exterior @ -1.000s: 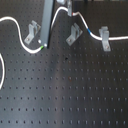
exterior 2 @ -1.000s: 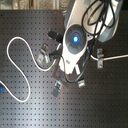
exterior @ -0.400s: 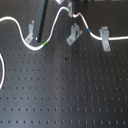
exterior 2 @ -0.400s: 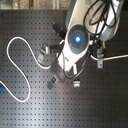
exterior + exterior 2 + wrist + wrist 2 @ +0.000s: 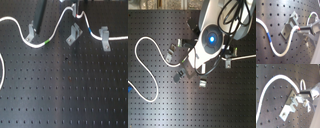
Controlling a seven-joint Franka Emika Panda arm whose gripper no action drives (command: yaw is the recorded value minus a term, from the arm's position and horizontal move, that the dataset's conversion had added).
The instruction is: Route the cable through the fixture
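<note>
A black perforated metal breadboard fills both exterior views. The long thin white cable snakes past three grey metal clip fixtures. The gripper pinches the cable beside the middle fixture.

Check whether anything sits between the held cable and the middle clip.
Nothing visible does. The hand grips the cable right beside the middle clip; only bare perforated board lies between them.
</note>
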